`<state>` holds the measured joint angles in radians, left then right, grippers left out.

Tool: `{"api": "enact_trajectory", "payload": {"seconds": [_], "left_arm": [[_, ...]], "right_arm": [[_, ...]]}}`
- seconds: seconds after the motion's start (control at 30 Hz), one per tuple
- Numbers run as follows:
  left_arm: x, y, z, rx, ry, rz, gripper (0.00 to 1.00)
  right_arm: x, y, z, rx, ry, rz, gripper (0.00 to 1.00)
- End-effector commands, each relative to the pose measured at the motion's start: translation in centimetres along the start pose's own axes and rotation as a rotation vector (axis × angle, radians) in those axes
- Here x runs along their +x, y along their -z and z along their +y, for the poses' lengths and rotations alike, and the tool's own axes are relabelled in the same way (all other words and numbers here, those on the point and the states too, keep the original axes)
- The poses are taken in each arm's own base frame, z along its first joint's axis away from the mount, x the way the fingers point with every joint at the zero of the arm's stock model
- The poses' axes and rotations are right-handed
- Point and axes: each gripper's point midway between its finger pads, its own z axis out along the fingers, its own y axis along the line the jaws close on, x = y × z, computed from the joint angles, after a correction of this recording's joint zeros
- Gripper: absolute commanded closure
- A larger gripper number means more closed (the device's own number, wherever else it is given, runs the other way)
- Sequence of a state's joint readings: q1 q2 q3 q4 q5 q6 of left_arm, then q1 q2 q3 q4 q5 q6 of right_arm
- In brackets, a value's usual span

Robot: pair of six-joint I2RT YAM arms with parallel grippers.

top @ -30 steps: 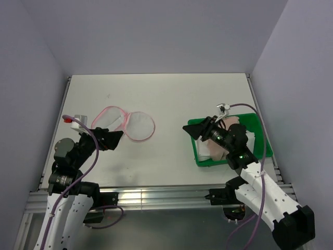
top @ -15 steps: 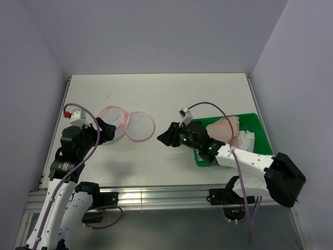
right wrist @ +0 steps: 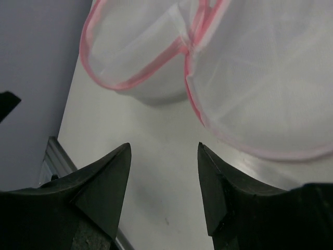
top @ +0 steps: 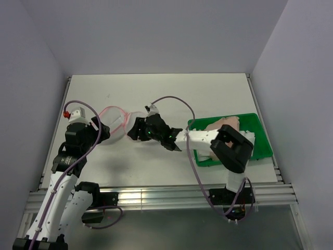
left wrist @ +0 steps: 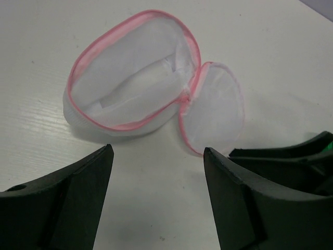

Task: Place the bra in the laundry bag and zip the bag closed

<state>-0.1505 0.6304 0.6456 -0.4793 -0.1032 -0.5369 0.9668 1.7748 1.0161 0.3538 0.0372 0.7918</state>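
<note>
The laundry bag (top: 115, 120) lies open on the white table, two white mesh halves with pink trim. In the left wrist view its deeper half (left wrist: 130, 88) gapes and the flatter half (left wrist: 213, 109) lies to the right. The bra (top: 223, 126), pale peach, rests in the green tray (top: 261, 151). My left gripper (top: 105, 133) is open just near-left of the bag (right wrist: 156, 47), nothing between its fingers. My right gripper (top: 132, 134) is open too, reaching over the bag's right half, empty. Each wrist view shows bare table between the tips, left gripper (left wrist: 158, 151) and right gripper (right wrist: 164, 146).
The green tray stands at the right of the table with white cloth under the bra. The right arm (top: 197, 138) stretches across the table's middle from tray to bag. The right gripper's fingers (left wrist: 307, 156) show at the right edge of the left wrist view.
The right arm has swung left from the green tray to the bag's right half, carrying nothing. The left gripper has drawn back a little and narrowed. The bra stays in the tray.
</note>
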Motion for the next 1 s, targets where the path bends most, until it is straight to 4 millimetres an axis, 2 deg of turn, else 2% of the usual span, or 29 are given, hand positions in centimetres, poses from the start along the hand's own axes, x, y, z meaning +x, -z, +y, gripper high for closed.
{"api": "enact_trajectory", "payload": {"seconds": [0.0,0.03,0.07,0.1,0.13,0.2,0.23,0.27,0.3,0.33,0.47,0.5,0.53,0.6,0.63,0.67,0.73,0.77,0.8,0.83,0.87,0.9,0.93,0.97], "left_arm": [[-2.7,0.3,-0.5,-0.011,0.009,-0.079,0.23],[-2.6,0.0,-0.2,-0.025,0.007,-0.074,0.23],[-2.7,-0.1,-0.1,-0.033,0.005,-0.073,0.23],[-2.7,-0.3,0.1,-0.043,0.006,-0.071,0.23],[-2.5,-0.5,0.3,-0.054,0.002,-0.060,0.23],[-2.7,-0.8,0.8,-0.069,0.007,-0.059,0.23],[-2.5,-1.1,1.0,-0.081,0.004,-0.050,0.23],[-2.7,-1.2,1.2,-0.086,0.002,-0.052,0.23],[-3.1,-1.4,1.5,-0.107,0.000,-0.053,0.23],[-3.3,-1.5,1.7,-0.125,-0.006,-0.057,0.22],[-3.6,-2.3,2.9,-0.188,-0.005,-0.056,0.19],[-3.3,-2.6,3.4,-0.201,0.001,-0.040,0.18],[-3.2,-2.8,3.6,-0.208,0.000,-0.034,0.17],[-3.1,-3.1,4.1,-0.230,0.000,-0.025,0.16],[-3.0,-3.1,4.2,-0.235,0.000,-0.022,0.15],[-3.0,-3.2,4.3,-0.236,0.004,-0.021,0.14],[-2.8,-3.5,4.4,-0.234,0.005,-0.010,0.12],[-2.6,-3.6,4.4,-0.233,0.006,-0.002,0.12],[-2.4,-3.7,4.5,-0.234,0.000,0.012,0.11],[-2.2,-3.8,4.4,-0.229,-0.001,0.019,0.11],[-2.1,-3.9,4.4,-0.227,-0.003,0.024,0.10],[-1.9,-4.0,4.4,-0.226,-0.008,0.034,0.10],[-1.8,-4.2,4.2,-0.216,-0.009,0.041,0.10],[-1.4,-4.4,3.5,-0.173,-0.010,0.059,0.10]], "right_arm": [[-2.3,-2.7,3.4,-0.027,0.021,-0.062,0.38],[-1.3,-4.0,1.9,0.031,0.036,-0.039,0.38],[-1.5,-4.7,1.7,0.048,0.044,-0.044,0.38],[-2.5,-5.4,2.3,0.051,0.055,-0.065,0.38],[-1.7,-6.3,0.8,0.100,0.070,-0.044,0.38],[-3.1,-7.3,1.1,0.131,0.085,-0.083,0.37],[-2.2,-8.0,-0.2,0.174,0.105,-0.059,0.37],[-3.4,-8.4,0.3,0.181,0.112,-0.092,0.37],[-3.5,-8.8,0.2,0.194,0.123,-0.093,0.37],[-2.7,-9.4,-0.8,0.223,0.134,-0.071,0.37],[-3.2,-10.8,-0.9,0.243,0.150,-0.081,0.39],[-3.0,-11.1,-1.3,0.254,0.161,-0.077,0.43],[-3.0,-11.3,-1.8,0.263,0.164,-0.077,0.51],[-2.9,-11.5,-2.2,0.267,0.179,-0.067,0.62],[-2.8,-11.5,-2.1,0.260,0.183,-0.062,0.81],[-2.5,-11.3,-2.9,0.267,0.187,-0.051,0.86],[-3.5,-10.4,-1.6,0.206,0.211,-0.081,1.00],[-2.3,-9.7,-2.8,0.210,0.235,-0.052,1.00],[-3.0,-8.8,-2.1,0.181,0.273,-0.059,1.00],[-2.8,-8.3,-1.2,0.122,0.295,-0.039,1.00],[-1.8,-7.6,-2.5,0.122,0.318,-0.004,1.00],[-2.5,-6.5,-2.0,0.096,0.356,-0.010,1.00],[-2.3,-5.9,-1.5,0.045,0.375,0.008,1.00],[-1.1,-5.1,-2.7,0.040,0.400,0.046,1.00]]}}
